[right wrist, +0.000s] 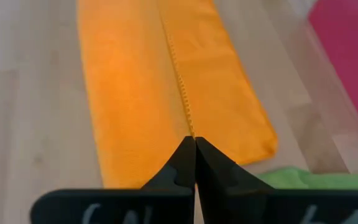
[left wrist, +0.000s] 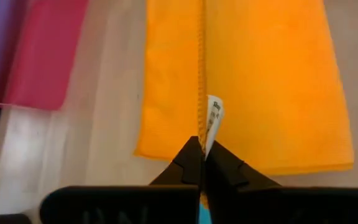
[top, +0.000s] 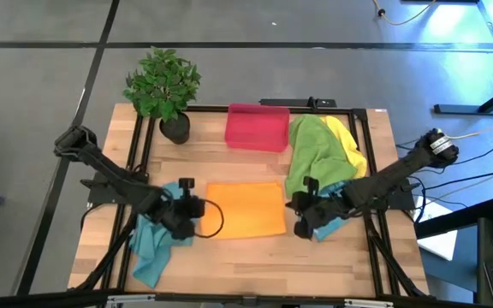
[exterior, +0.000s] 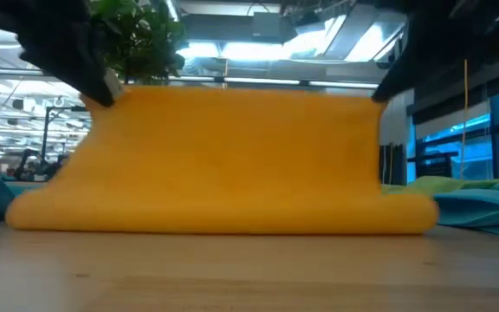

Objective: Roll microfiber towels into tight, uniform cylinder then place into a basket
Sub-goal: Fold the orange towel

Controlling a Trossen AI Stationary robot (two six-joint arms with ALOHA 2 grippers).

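**Both grippers pinch the orange towel's raised edge**

The orange towel [top: 245, 210] lies in the middle of the wooden bench [top: 255, 261], between the two arms. The left gripper [left wrist: 201, 151] has its fingers pressed together on one end of the towel's stitched hem, just beside a small white label [left wrist: 214, 118]. The right gripper [right wrist: 194, 149] is likewise closed tight on the other end of the same hem. In the low view the cloth [exterior: 232, 156] stands up from the bench like a curtain, its upper edge held at both corners by the dark grippers, while its lower part bulges in a rounded fold resting on the wood.

The red-pink basket [top: 258, 127] sits at the far side of the bench, beyond the orange towel and apart from it. Just beside the basket, on the right arm's side, the green towel [top: 308, 154] and the yellow towel [top: 347, 145] lie heaped together, the green one draping down toward the right gripper. A teal-blue towel [top: 154, 248] is crumpled under and near the left arm, and a second scrap of teal-blue cloth [top: 334, 224] shows just beneath the right gripper.

A potted plant [top: 163, 85] stands at the far corner on the left arm's side, near the basket.
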